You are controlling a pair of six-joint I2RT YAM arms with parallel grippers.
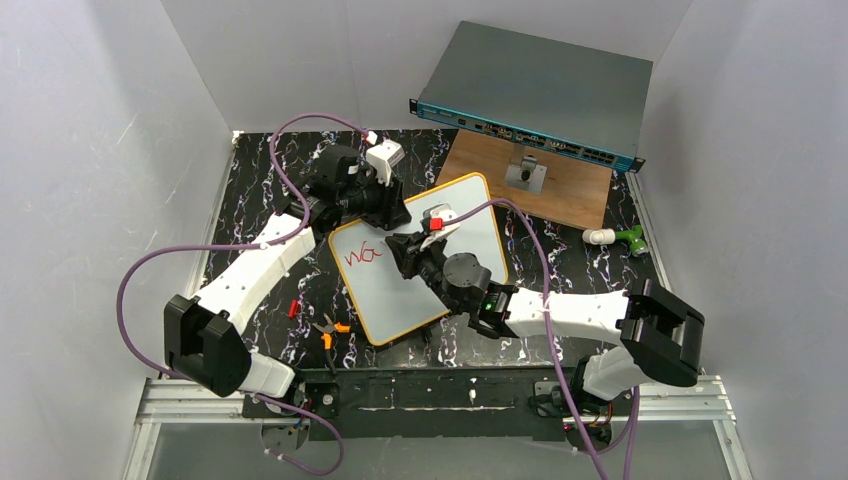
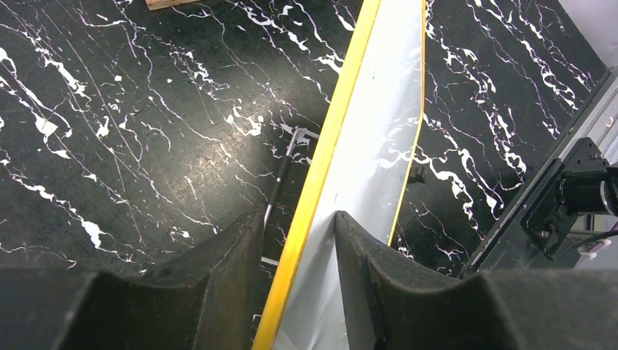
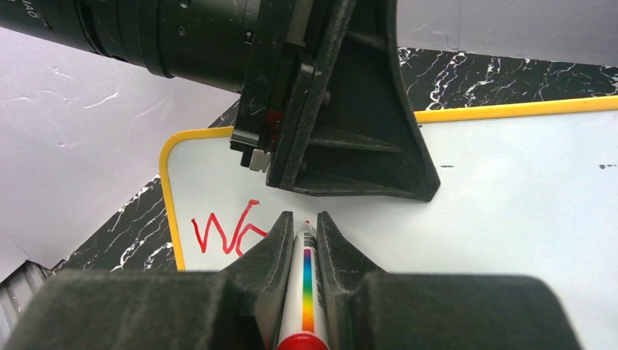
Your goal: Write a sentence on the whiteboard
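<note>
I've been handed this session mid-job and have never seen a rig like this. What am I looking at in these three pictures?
Two robot arms are bolted at the table's near edge. The wide picture looks down from above and behind them. The other two pictures come from a camera on each wrist. The left end effector is closed on the rim of the whiteboard, apparently steadying it. The right end effector grips a marker, its tip at the board beside a few red letters. Also on the black marbled table are a grey box with a teal front, a wooden board and orange-handled pliers.
</note>
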